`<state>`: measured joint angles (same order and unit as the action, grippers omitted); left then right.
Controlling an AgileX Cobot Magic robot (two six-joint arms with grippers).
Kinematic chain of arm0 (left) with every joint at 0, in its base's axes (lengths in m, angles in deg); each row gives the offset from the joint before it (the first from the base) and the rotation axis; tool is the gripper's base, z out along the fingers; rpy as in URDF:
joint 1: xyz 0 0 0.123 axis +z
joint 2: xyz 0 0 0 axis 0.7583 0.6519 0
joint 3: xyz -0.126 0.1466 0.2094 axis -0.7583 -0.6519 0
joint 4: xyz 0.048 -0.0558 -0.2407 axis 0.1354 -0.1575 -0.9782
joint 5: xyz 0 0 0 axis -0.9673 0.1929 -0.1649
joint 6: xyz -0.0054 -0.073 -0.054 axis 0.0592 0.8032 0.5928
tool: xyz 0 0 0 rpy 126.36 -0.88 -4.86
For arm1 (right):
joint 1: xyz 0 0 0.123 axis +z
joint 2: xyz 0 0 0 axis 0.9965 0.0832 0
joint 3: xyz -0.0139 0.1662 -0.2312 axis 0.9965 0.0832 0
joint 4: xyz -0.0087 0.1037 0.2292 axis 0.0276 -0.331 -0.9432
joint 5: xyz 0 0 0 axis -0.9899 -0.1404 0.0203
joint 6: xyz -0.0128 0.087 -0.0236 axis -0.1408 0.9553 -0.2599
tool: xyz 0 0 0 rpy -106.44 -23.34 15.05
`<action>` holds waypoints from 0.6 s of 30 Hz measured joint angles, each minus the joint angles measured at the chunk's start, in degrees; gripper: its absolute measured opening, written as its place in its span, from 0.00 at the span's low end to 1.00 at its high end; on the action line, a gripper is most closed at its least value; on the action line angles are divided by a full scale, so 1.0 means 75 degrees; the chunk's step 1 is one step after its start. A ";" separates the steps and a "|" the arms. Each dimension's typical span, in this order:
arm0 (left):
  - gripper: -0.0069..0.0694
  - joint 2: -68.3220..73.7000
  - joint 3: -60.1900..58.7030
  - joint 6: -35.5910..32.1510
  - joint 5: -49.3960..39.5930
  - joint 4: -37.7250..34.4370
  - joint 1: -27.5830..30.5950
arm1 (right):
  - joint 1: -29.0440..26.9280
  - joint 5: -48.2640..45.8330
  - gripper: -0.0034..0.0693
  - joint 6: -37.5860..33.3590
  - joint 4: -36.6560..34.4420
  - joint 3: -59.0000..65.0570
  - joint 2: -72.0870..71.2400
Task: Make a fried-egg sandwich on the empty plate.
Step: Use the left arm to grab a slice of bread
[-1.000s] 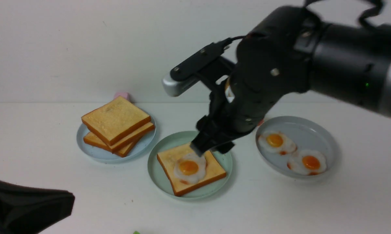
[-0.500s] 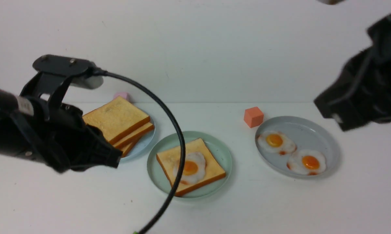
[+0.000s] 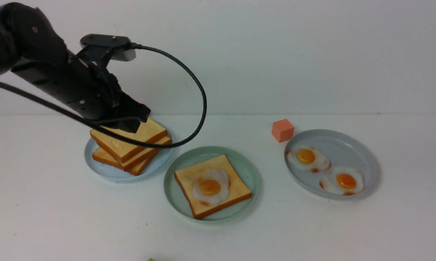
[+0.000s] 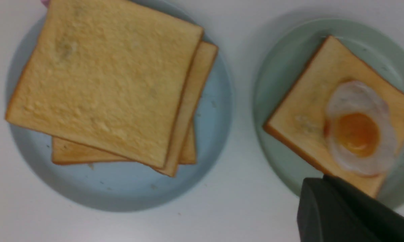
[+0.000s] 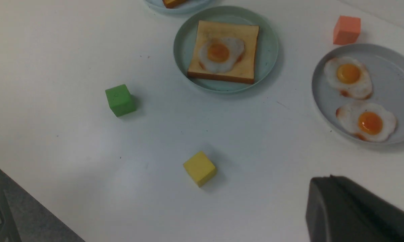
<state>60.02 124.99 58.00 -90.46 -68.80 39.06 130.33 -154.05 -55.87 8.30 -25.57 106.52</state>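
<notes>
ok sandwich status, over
Left gripper shut over golden toast stack, right gripper shut, empty. Square toast slice with white fried egg on round mint-green plate, no top slice. Nothing blocking.

Toast stack (image 3: pixel 128 149) rear corner hidden behind left claw (image 3: pixel 132 122) (front view only).

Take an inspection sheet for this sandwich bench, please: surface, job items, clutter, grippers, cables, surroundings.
Surface: white table, no spills seen.
Job's things: mint-green plate holds one toast slice with a fried egg on top; top slice not yet added.
Supplies: toast stack of three on pale blue plate; two spare eggs on grey plate.
Clutter: orange cube, green cube, yellow cube, loose on the table.
Grippers: left gripper shut, empty, over the toast stack; right gripper shut, empty, away from the plates.
Cables: black cable loops from the left wrist, crossing in front of the stack.
Surroundings: plain white wall; grey floor and part of an object past the table edge.
</notes>
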 joint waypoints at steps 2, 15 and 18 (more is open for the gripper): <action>0.09 0.0367 0.0183 -0.0027 0.0180 0.0401 0.0000 | 0.0000 0.0000 0.04 0.0000 0.0007 0.0024 -0.0017; 0.62 0.1697 0.0331 -0.0119 0.1594 0.1410 0.0000 | 0.0000 0.0477 0.05 0.0024 0.0007 0.0051 -0.0009; 0.66 0.1867 0.0331 -0.0134 0.1714 0.1419 0.0000 | 0.0000 0.0569 0.05 0.0142 0.0007 0.0051 -0.0009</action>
<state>74.02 127.47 56.99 -77.60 -58.16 39.06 130.33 -149.79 -54.81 8.35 -25.19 106.46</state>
